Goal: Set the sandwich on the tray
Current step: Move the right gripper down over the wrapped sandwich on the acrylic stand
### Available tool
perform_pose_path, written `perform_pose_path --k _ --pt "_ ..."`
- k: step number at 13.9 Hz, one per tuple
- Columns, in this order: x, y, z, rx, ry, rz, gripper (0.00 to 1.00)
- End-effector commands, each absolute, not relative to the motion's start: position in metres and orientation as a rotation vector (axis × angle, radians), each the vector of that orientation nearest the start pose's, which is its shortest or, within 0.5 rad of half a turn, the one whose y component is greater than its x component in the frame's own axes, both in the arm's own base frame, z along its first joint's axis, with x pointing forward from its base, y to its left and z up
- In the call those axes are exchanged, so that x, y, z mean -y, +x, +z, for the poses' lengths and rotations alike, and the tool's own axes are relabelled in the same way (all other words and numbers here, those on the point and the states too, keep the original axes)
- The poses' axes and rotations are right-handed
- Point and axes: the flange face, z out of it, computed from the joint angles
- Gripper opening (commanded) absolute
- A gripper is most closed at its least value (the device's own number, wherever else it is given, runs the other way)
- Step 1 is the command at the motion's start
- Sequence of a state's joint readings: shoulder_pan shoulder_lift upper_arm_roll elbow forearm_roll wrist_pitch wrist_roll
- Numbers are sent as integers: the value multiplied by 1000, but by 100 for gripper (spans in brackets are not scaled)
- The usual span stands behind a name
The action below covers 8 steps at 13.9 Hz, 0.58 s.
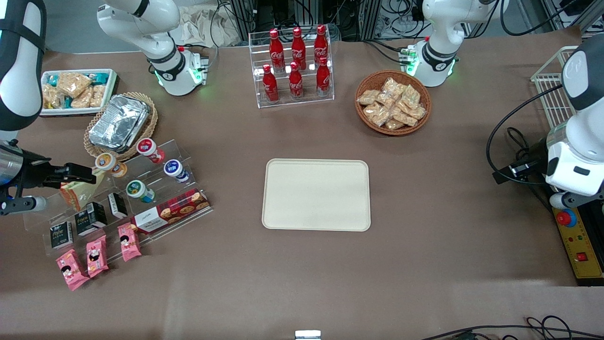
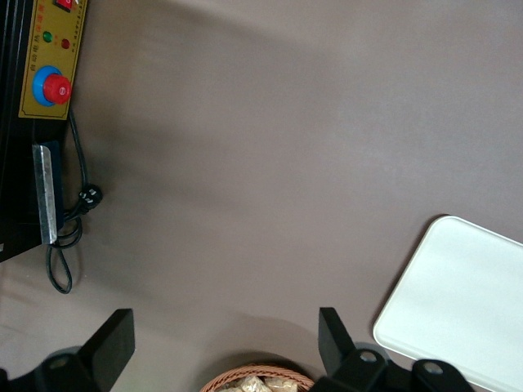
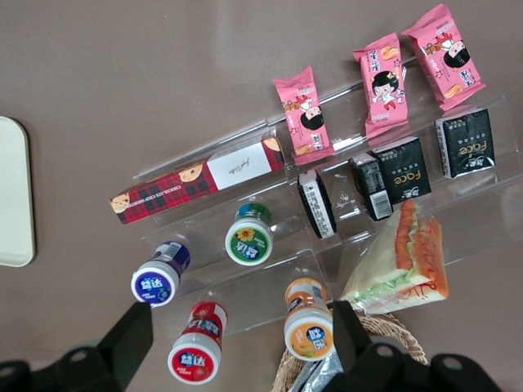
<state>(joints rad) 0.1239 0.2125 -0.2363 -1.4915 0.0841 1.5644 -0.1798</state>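
The tool (image 1: 89, 175) hovers with fingers spread apart beside the clear-wrapped triangular sandwich (image 1: 75, 193) on the clear acrylic step shelf (image 1: 155, 189). It seems light, squashy and slippery; grip gently across its flat bread faces.

A broad counter (image 1: 292, 264) covered in a matte brown cloth fills the room's working area, evenly lit from overhead with soft shadows. Along the edge farthest from the front camera, metal racking and tangled black cables (image 1: 377, 19) are visible. At the parked arm's end stand a white wire rack (image 1: 549, 85) and a yellow control box with a red emergency button (image 1: 578, 241).
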Motion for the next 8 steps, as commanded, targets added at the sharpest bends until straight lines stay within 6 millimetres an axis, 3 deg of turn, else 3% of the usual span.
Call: perform_pose_path --k 1,8 --pt "47 613 543 87 -3065 179 98" --pt "52 611 540 68 -3069 197 98"
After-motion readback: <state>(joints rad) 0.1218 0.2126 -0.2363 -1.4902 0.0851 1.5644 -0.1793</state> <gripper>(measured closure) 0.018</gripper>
